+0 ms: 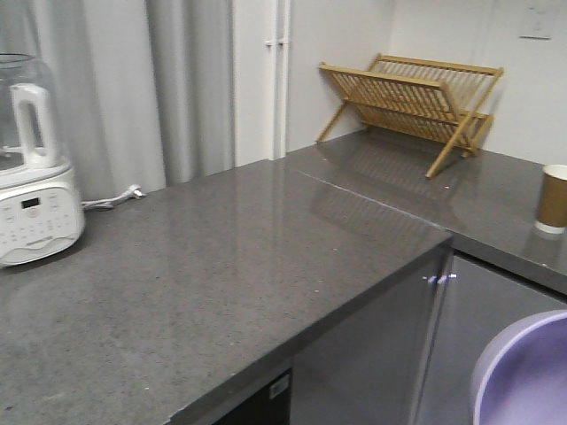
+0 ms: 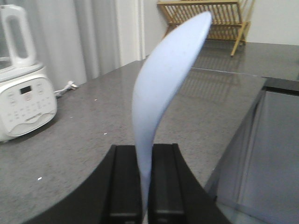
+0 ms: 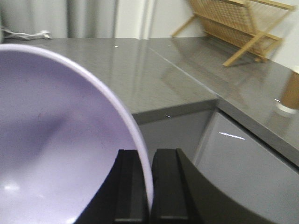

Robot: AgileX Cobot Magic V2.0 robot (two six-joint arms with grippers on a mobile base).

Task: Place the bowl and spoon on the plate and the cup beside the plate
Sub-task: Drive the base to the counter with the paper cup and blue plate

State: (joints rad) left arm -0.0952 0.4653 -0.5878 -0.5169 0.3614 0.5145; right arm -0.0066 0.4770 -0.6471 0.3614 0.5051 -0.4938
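The pale blue plate (image 2: 161, 88) stands upright in the left wrist view, its rim clamped between the two black fingers of my left gripper (image 2: 145, 154), above the grey counter. My right gripper (image 3: 149, 156) is shut on the rim of the lavender bowl (image 3: 51, 140), which fills the left of the right wrist view and shows at the lower right of the front view as a bowl (image 1: 527, 376) held off the counter's edge. The brown paper cup (image 1: 553, 199) stands upright on the far right of the counter; the cup (image 3: 290, 95) is blurred at the right edge. The spoon is out of view.
A white kitchen appliance (image 1: 31, 177) with a clear jug stands at the counter's left, its cord (image 1: 111, 200) trailing by the curtain. A wooden dish rack (image 1: 412, 102) sits at the back right. The grey counter (image 1: 221, 266) drops off to cabinet fronts (image 1: 381, 363) below.
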